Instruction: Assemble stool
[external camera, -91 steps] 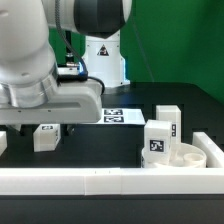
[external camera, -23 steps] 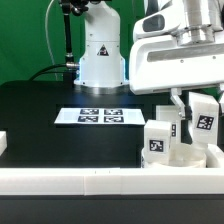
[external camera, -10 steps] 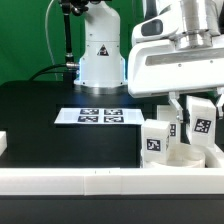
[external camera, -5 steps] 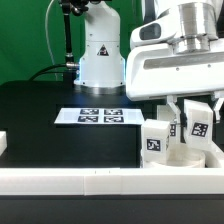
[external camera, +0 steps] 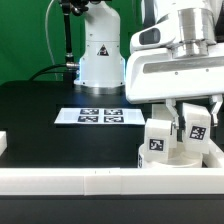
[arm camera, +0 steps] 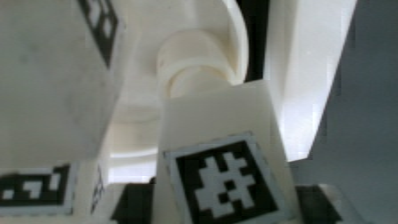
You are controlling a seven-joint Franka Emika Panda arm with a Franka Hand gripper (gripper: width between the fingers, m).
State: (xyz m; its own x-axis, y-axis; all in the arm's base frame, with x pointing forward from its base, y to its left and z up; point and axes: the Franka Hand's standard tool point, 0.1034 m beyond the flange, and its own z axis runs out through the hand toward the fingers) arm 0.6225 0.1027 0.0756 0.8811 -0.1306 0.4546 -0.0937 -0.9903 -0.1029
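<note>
The round white seat (external camera: pixel 190 156) lies at the exterior view's right, just behind the rail. One white leg (external camera: pixel 157 140) with a black-and-white tag stands upright on the seat's left part. My gripper (external camera: pixel 196 116) hangs over the seat, shut on a second tagged leg (external camera: pixel 198 127), which is tilted with its lower end at the seat's top. In the wrist view the held leg (arm camera: pixel 217 160) fills the middle between the dark fingers of my gripper (arm camera: pixel 222 200). Beyond it are the seat (arm camera: pixel 192 70) and the standing leg (arm camera: pixel 54 100). The held leg's contact with the seat is hidden.
The marker board (external camera: pixel 100 116) lies flat on the black table at mid-left. A long white rail (external camera: pixel 100 181) runs along the front edge. A small white part (external camera: pixel 3 143) shows at the far left edge. The robot base (external camera: pixel 100 55) stands behind.
The gripper has sunk a little and shifted slightly toward the exterior view's left with the leg still in it, bringing the leg lower over the seat. The standing leg has shifted slightly.
</note>
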